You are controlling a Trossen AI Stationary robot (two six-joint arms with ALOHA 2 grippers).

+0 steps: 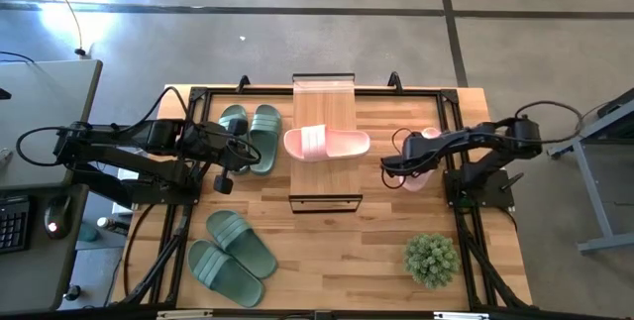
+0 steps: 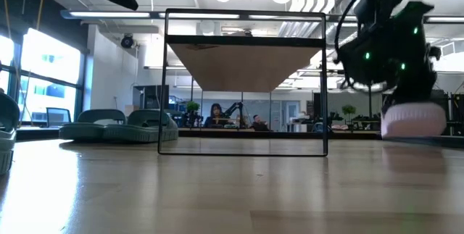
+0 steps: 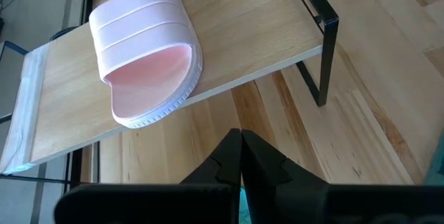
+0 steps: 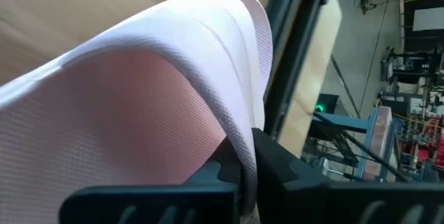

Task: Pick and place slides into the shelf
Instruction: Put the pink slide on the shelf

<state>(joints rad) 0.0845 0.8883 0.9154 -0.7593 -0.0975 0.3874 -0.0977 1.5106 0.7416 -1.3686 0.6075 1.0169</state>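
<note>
The shelf [image 1: 324, 102] is a narrow rack with a pale wood plank top on a thin black frame, standing at the middle of the far half of the table [image 1: 337, 251]. One pale pink slide [image 1: 327, 143] with a wide ribbed strap lies crosswise on the shelf's plank, near the middle of its length and overhanging both long edges; the left wrist view shows its open toe and soft pink footbed. The second pink slide [image 1: 421, 166] is to the right of the shelf, just beside it on the table, with the right gripper [image 1: 404, 165] on it: in the right wrist view the dark fingers [image 4: 274, 161] are closed tight on the edge of its ribbed strap. A pair of sage-green slides [image 1: 251, 134] lies side by side to the left of the shelf, and another green pair [image 1: 232, 254] lies left of the shelf and nearer the table's front edge. The left gripper [image 1: 224, 180] hangs left of the shelf, between the two green pairs, its fingers pressed together on nothing in the left wrist view. A small potted plant [image 1: 431, 259] stands right of the shelf toward the front of the table.
</note>
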